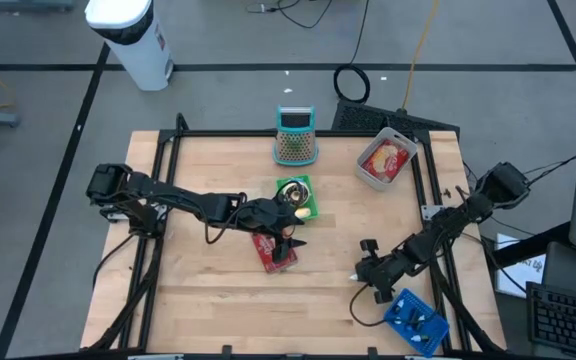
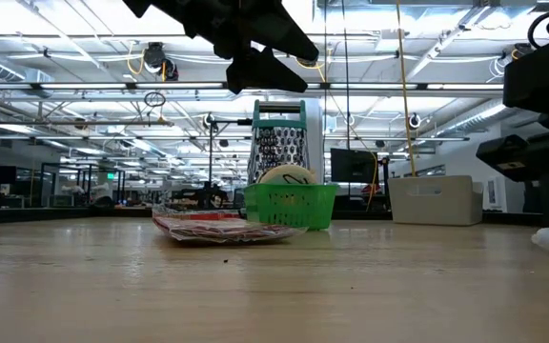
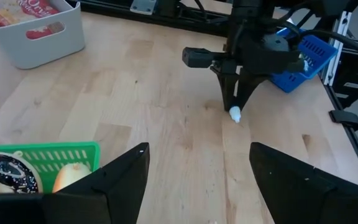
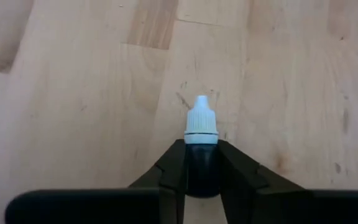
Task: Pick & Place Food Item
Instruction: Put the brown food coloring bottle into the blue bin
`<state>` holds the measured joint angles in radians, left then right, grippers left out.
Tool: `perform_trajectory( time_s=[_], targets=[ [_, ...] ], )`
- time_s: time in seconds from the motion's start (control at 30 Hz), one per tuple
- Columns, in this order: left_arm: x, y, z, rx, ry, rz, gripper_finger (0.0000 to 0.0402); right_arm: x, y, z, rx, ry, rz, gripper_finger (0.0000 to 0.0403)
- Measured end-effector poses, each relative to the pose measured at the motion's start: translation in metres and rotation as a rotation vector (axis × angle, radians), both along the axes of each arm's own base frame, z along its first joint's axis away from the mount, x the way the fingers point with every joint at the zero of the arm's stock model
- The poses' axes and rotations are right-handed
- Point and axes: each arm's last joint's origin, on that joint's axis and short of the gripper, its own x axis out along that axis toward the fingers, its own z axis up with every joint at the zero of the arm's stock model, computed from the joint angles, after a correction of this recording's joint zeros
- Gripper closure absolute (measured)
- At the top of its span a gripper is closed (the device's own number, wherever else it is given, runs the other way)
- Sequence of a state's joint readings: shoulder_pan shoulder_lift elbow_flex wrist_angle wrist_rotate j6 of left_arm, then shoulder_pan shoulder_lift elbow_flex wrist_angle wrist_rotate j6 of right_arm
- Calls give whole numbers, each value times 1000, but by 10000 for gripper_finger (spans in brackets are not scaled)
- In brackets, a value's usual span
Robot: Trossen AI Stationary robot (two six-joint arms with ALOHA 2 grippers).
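My right gripper (image 1: pixel 361 285) is near the table's front right, shut on a small dark dropper bottle with a white cap (image 4: pixel 201 121). The same cap (image 3: pixel 235 114) shows in the left wrist view, low at the wood. My left gripper (image 1: pixel 293 238) hangs open above the table's middle, over a flat red packet (image 1: pixel 273 250) that lies on the wood. Beside the packet stands a green basket (image 1: pixel 298 197) holding a round pale food item and a dark speckled one (image 3: pixel 5 174). Nothing is between the left fingers (image 3: pixel 123 180). My right gripper pinches the bottle's dark body (image 4: pixel 201 171) between its two fingers, just behind the white cap. The fingers slant down from the table's right. The bottle lies along them, cap foremost and pointing down at the wood; whether the tip touches the table I cannot tell.
A metal grater with a teal frame (image 1: pixel 294 137) stands at the far middle. A white bin with red packets (image 1: pixel 385 160) sits at the far right. A blue basket (image 1: pixel 415 320) sits at the front right corner, just in front and to the right of my right gripper.
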<state>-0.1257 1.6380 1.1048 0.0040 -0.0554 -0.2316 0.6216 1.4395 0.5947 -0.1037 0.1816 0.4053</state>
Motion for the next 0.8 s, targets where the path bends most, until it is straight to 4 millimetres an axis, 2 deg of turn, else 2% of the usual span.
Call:
perform_trajectory(
  time_s=[0.17, 0.37, 0.6, 0.8],
  targets=[
    [0, 0, 0, 1, 0, 0, 120, -2, 2, 14, 123, -17, 20, 349],
    [0, 0, 0, 1, 0, 0, 126, -14, 6, 44, 366, -23, 4, 348],
    [0, 0, 0, 1, 0, 0, 131, -47, 22, 75, 679, 72, -37, 349],
    [0, 0, 0, 1, 1, 0, 131, -83, 45, 83, 834, 250, -109, 349]
  ],
)
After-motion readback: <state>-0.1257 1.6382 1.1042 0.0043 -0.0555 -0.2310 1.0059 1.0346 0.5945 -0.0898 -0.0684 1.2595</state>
